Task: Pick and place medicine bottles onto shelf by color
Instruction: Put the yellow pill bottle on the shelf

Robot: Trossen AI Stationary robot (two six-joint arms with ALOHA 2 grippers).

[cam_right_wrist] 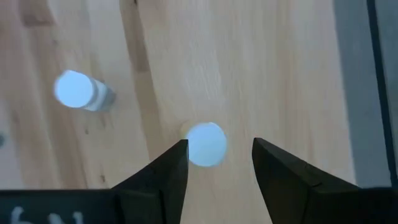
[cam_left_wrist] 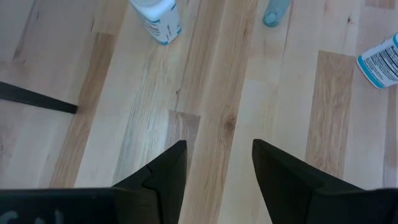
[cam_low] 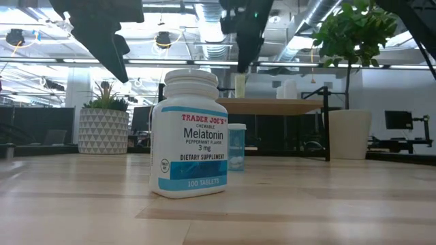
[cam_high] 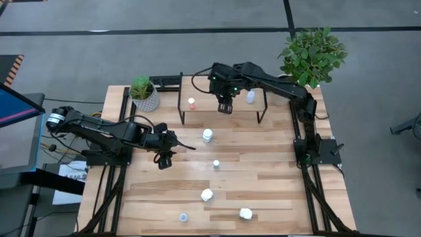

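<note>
White bottle [cam_right_wrist: 206, 144] between right fingers [cam_right_wrist: 166, 171]; hidden overhead.

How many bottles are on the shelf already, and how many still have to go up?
Done: three bottles stand free on the shelf, an orange one, a pale one and one hidden overhead. In hand: the right gripper hovers open over the third bottle there. Left: five bottles on the table, like the white one. The left gripper is open over bare wood, holding nothing.
</note>
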